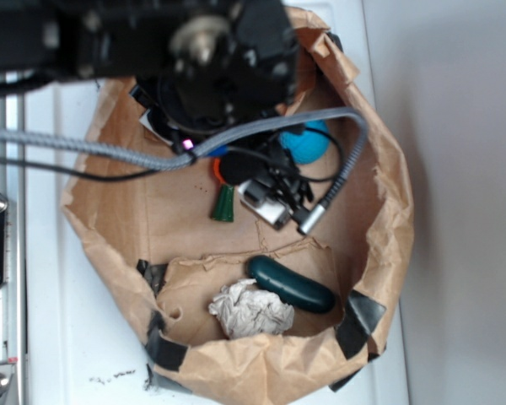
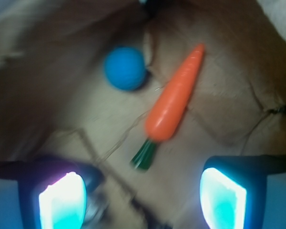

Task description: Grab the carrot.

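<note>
The carrot (image 2: 174,102) is glossy orange with a short dark green stem (image 2: 144,155). It lies slanted on brown paper, tip pointing up and right. My gripper (image 2: 142,200) is open above it. The two glowing fingertips (image 2: 62,200) stand wide apart below the stem end, with nothing between them. In the exterior view the black arm (image 1: 219,76) covers most of the carrot. Only the green stem (image 1: 223,205) and a bit of orange (image 1: 215,167) show there.
All objects sit inside a low brown paper bag (image 1: 388,211) with raised, crumpled walls. A blue ball (image 2: 125,68) lies close to the carrot's left. A dark green cucumber-shaped toy (image 1: 291,284) and a crumpled paper wad (image 1: 251,310) lie toward the front. Grey cables (image 1: 337,169) loop over the bag.
</note>
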{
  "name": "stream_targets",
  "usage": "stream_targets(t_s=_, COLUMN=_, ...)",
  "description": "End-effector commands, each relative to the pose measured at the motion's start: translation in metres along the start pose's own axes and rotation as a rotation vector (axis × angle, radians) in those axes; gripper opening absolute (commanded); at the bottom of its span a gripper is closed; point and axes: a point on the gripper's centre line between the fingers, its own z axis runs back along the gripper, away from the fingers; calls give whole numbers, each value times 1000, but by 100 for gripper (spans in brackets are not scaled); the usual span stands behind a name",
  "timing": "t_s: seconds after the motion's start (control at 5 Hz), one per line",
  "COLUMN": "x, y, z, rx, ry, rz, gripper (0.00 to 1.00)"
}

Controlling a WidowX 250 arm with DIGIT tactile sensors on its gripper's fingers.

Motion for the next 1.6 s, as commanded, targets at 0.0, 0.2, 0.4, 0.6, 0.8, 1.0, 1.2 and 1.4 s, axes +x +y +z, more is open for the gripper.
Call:
stream_targets(t_s=0.0, x=15, y=-6, z=-35, rx=-27, ry=-58, rz=-22, gripper=100)
stream_targets(t_s=0.2, x=22, y=-9, z=-50, rx=-5, ry=-63, rz=-26, gripper=100)
stream_targets(t_s=0.4, x=25, y=-10, z=-62, rx=22, ry=-100, rz=-24, gripper=100)
stream_targets(t_s=0.6, x=26, y=-8, z=-69, rx=47, ry=-128, rz=-26, gripper=100)
stream_targets(t_s=0.8, x=24, y=-1, z=-60, rx=36, ry=-106, rz=-30, gripper=100)
stream_targets(t_s=1.0, x=25, y=4, z=-64, rx=44, ry=-117, rz=-11, gripper=100)
stream_targets(t_s=1.2, x=22, y=4, z=-75, rx=58, ry=-133, rz=-25, gripper=97)
stream_targets(t_s=1.4, x=21, y=3, z=-76, rx=56, ry=-137, rz=-32, gripper=0)
